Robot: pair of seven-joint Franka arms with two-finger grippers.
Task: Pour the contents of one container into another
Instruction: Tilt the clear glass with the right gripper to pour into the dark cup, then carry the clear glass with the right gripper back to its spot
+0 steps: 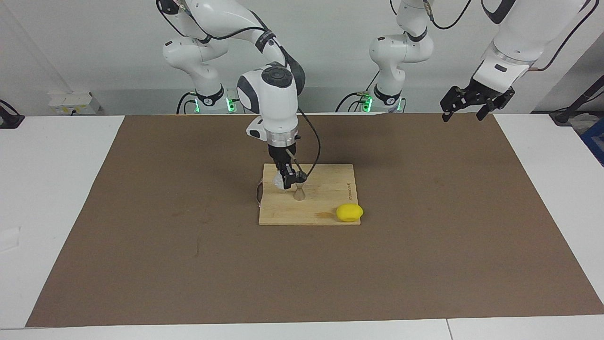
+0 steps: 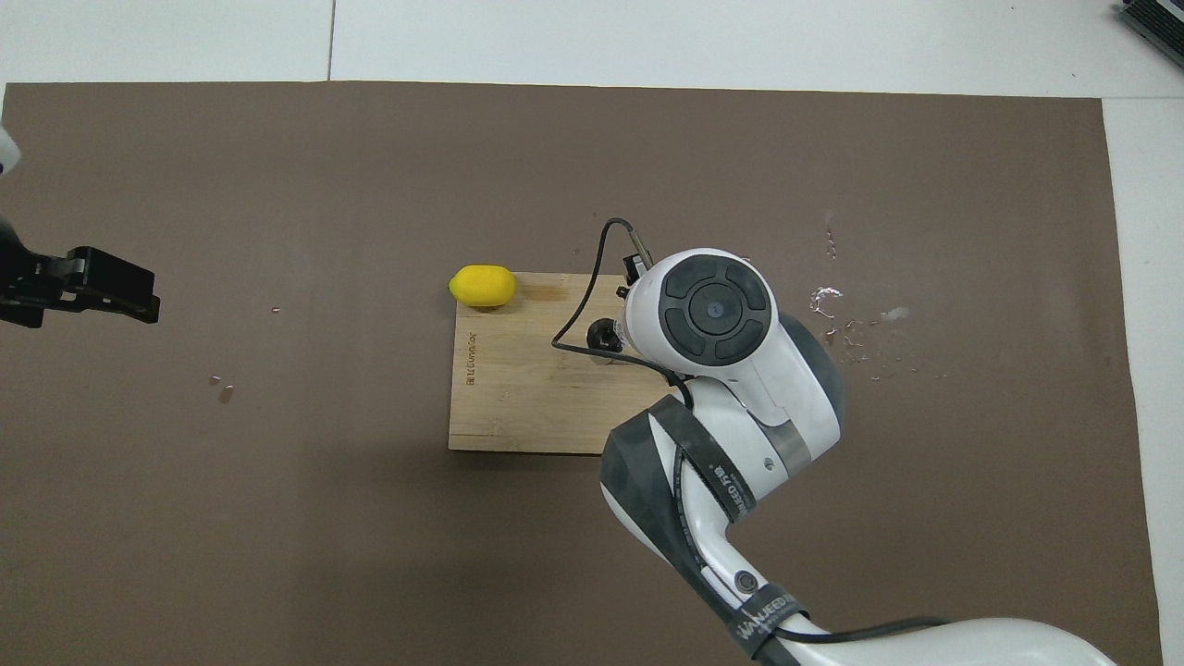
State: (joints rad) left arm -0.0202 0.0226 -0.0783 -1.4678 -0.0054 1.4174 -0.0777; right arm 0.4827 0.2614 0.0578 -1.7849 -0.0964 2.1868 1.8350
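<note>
The right gripper [image 1: 288,179] hangs low over the wooden cutting board [image 1: 325,208], which lies about mid-table on the brown mat [image 1: 188,236]. Its jaws are clamped on the clear cup [image 1: 279,182], held tilted with its mouth toward the metal jigger [image 1: 299,193]. The jigger stands upright on the board just beside and below the cup; in the overhead view the arm's wrist hides most of the cup. A yellow lemon [image 1: 349,212] rests at the board's corner farthest from the robots, toward the left arm's end of the table. The left gripper [image 1: 472,101] waits in the air over the mat's edge at the table corner by its own base, jaws spread apart and holding nothing.
</note>
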